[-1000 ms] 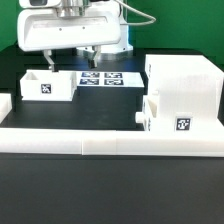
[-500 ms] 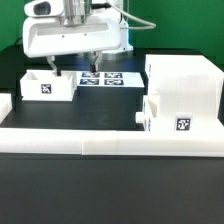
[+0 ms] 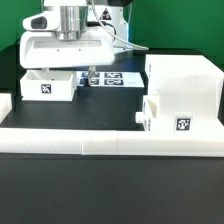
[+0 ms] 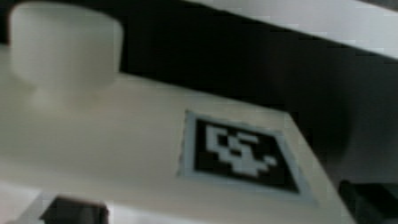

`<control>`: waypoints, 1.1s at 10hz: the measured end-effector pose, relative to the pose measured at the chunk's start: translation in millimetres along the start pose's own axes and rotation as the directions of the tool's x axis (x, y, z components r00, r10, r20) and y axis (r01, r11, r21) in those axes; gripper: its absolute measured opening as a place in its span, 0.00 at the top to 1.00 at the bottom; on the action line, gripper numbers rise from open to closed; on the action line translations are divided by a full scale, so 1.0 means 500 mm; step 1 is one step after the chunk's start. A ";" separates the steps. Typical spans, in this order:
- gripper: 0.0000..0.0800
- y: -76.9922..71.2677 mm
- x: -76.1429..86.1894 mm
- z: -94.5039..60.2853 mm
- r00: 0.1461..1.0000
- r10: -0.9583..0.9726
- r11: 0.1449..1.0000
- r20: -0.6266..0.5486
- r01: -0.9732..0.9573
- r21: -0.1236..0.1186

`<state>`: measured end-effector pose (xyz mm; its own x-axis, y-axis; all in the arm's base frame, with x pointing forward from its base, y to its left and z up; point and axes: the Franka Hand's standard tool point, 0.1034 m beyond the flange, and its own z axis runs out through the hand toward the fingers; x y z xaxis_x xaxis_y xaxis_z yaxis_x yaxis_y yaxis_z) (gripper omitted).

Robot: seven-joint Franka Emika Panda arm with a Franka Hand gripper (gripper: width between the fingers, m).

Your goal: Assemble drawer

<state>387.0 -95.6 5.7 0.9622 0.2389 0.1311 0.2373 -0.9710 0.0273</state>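
A small white open-top tray (image 3: 46,87) with a square tag stands at the exterior view's left. My gripper (image 3: 66,73) hangs low over its right part, jaws wide apart and holding nothing; one fingertip (image 3: 86,74) shows just right of the tray, the other is down inside it. The tall white casing (image 3: 184,80) stands at the right. A second tagged tray (image 3: 176,122) with a knob (image 3: 140,118) sits in its lower part. The blurred wrist view shows a tray's face up close, with its knob (image 4: 63,50) and tag (image 4: 240,150).
A long low white wall (image 3: 100,140) runs across the front of the table. The marker board (image 3: 108,78) lies flat between the left tray and the casing, just right of my gripper. A white block (image 3: 4,104) sits at the far left edge.
My gripper has come down to low over the left tray. The jaws have stayed wide apart. The trays and casing have not moved.
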 end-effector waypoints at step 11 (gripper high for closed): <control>0.95 0.000 0.000 0.001 1.000 0.000 1.000 -0.002 0.000 -0.001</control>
<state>387.2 -95.4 4.9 0.9618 0.2393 0.1327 0.2376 -0.9709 0.0284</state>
